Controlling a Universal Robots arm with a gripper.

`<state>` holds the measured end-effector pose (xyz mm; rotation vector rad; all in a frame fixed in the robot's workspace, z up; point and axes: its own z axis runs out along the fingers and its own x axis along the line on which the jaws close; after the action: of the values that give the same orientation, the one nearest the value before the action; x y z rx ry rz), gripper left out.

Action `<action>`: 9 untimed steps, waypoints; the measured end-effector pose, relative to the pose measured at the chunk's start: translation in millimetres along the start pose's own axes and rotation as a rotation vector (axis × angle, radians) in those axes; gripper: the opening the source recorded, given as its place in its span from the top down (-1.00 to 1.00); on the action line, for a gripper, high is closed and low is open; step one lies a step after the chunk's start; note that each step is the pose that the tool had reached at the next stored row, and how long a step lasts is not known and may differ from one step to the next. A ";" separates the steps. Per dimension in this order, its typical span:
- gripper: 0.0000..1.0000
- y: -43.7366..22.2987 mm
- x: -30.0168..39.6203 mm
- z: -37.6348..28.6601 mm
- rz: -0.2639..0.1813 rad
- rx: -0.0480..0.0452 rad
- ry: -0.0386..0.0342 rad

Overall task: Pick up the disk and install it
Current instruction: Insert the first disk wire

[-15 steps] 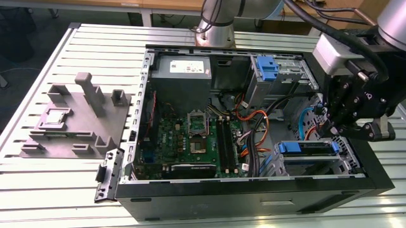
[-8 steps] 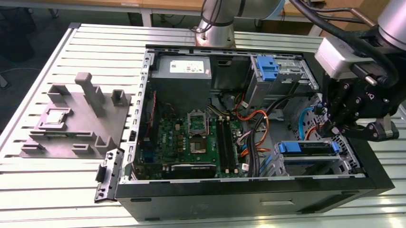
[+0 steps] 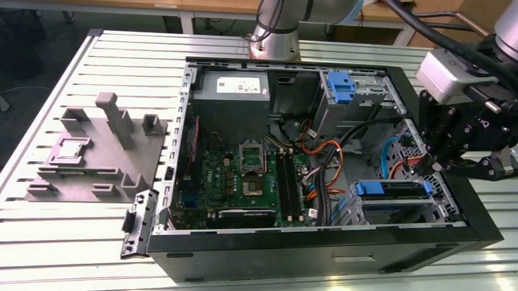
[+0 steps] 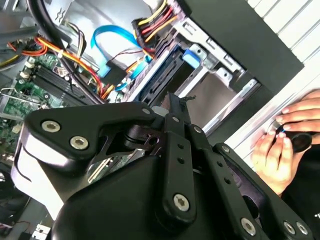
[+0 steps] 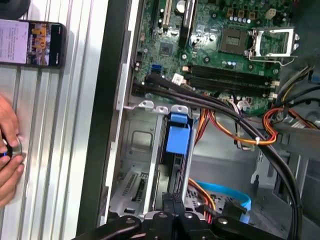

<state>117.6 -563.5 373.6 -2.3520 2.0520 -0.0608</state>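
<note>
The disk (image 3: 392, 197) sits in the drive bay at the front corner of the open computer case (image 3: 324, 245), on the exterior view's right, its blue rail tab (image 3: 389, 187) facing up. In both wrist views I see it edge-on in the metal cage, marked by the blue tab (image 5: 178, 136) (image 4: 192, 55). My gripper (image 3: 437, 165) hangs just above and beside that bay, over the case's wall on the exterior view's right. Its fingers stand together, shut, with nothing between them (image 4: 174, 102) (image 5: 172, 200). The tips point down at the disk's cable end.
Thick black and orange cables (image 3: 336, 163) run past the bay. A second blue bracket (image 3: 344, 85) sits in the far cage, next to the grey power supply (image 3: 235, 88). A grey fixture (image 3: 97, 151) stands beside the case. A person's hand (image 4: 282, 142) (image 5: 7, 155) and a phone (image 5: 32, 44) rest on the slatted table.
</note>
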 end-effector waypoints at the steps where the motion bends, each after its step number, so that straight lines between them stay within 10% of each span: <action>1: 0.80 -1.9 -0.1 0.1 0.000 0.0000 0.0005; 9: 0.80 -14.4 -3.1 2.1 -0.001 -0.0037 0.0133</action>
<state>131.5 -558.5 372.0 -2.3608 2.0590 -0.0729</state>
